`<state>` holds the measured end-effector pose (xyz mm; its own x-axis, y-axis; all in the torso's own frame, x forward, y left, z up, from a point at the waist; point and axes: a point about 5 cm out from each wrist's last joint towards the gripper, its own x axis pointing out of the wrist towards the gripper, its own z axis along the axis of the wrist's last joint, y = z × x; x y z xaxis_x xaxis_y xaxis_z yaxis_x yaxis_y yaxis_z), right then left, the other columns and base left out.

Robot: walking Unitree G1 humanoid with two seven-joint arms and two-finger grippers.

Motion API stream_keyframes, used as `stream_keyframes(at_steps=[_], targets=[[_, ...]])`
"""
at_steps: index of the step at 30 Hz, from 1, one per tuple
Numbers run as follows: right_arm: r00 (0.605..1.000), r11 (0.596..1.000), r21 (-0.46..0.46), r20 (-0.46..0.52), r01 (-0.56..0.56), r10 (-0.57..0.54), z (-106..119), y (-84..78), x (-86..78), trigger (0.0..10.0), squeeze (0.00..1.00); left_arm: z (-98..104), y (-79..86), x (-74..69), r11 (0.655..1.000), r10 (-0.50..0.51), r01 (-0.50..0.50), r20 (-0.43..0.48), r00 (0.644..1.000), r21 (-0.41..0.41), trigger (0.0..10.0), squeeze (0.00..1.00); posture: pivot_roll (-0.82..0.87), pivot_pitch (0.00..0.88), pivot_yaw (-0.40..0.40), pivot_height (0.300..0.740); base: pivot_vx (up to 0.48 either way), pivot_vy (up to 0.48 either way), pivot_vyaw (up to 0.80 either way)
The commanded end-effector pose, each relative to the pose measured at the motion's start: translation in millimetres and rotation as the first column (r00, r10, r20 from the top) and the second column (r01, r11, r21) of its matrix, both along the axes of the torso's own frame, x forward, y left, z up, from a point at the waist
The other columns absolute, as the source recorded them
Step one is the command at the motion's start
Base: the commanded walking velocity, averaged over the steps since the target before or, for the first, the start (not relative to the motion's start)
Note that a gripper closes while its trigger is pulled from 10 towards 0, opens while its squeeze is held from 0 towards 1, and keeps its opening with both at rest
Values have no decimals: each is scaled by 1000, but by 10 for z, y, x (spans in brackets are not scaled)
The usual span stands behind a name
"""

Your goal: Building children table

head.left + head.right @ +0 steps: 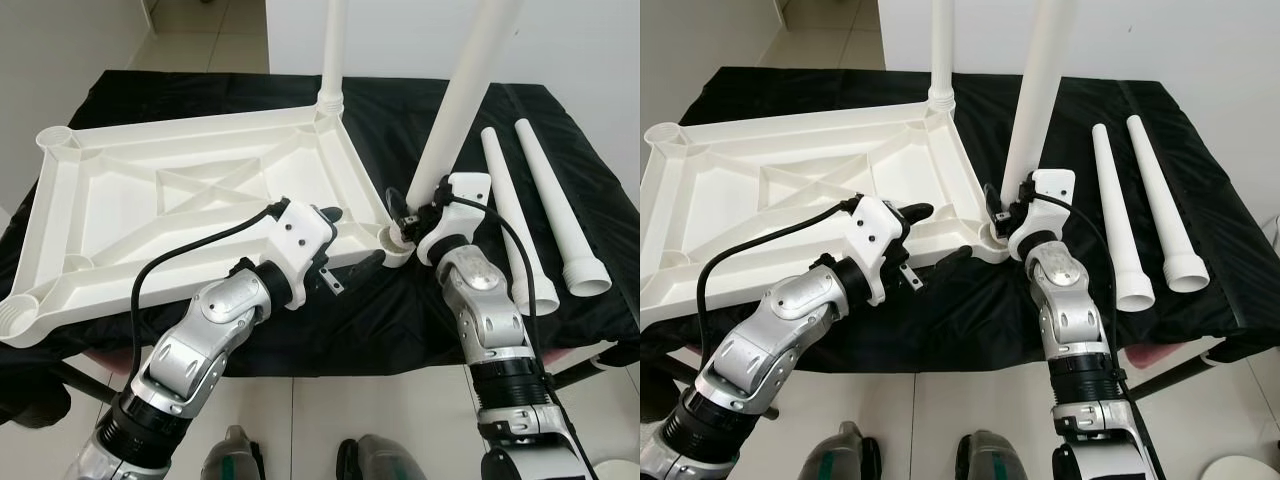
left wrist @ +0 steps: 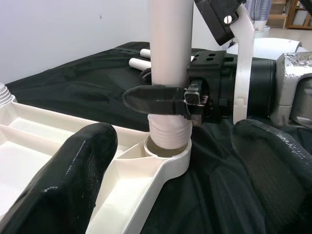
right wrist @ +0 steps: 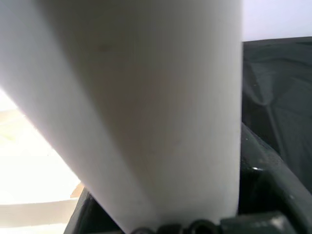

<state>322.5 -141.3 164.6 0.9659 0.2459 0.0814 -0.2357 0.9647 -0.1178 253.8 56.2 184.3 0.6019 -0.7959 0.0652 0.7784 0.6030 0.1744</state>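
Note:
A white tabletop (image 1: 190, 185) lies upside down on a black-draped table. One white leg (image 1: 333, 60) stands upright in its far right corner. A second leg (image 1: 460, 100) leans to the right, its threaded end (image 2: 168, 134) sitting in the near right corner socket (image 1: 393, 245). My right gripper (image 1: 413, 215) is shut on this leg just above the socket, and the leg (image 3: 146, 97) looms close in the right wrist view. My left gripper (image 1: 348, 240) is open and straddles the tabletop's near edge beside that corner; its fingers (image 2: 73, 180) touch nothing.
Two loose white legs (image 1: 510, 210) (image 1: 555, 195) lie side by side on the black cloth (image 1: 420, 310) at the right, wide ends towards me. The table's front edge is close to my body. My feet (image 1: 385, 460) stand on pale tiled floor.

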Motion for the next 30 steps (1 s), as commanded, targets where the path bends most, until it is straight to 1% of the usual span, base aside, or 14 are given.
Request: stream_keyframes(at_steps=[1,8,10,16,19,26,30], targets=[[1000,1000,-3,-1,-19,19,4,34,-16,10000,0,-25,-19,-13,998,-55,56,-12,998,26,10000,0,-112,26,-6,740,0,0,0],[999,999,-6,-5,-50,50,1,82,-25,10000,0,-30,-17,-20,998,-54,55,-20,998,24,10000,0,-107,34,-7,740,0,0,0],[998,998,-14,-10,-64,64,-4,100,-25,10000,0,-44,-12,-43,998,-61,62,-29,998,27,10000,0,-105,39,-6,740,0,0,0],[998,997,-30,-21,-67,66,-33,89,-28,10000,0,-40,-5,-51,998,-60,61,-27,998,28,10000,0,-103,44,-6,740,0,0,0],[996,995,-65,-45,-79,76,-96,60,-53,10000,0,-34,7,-51,998,-55,56,-28,998,27,10000,0,-103,50,-4,740,0,0,0],[993,990,-90,-66,-106,100,-130,41,-92,10000,0,-25,8,-50,998,-55,56,-26,998,30,10000,0,-104,54,1,740,0,0,0],[992,992,-74,-83,-104,98,-161,17,-95,10000,0,-21,10,-55,998,-59,60,-28,998,30,10000,0,-105,56,6,740,0,0,0]])
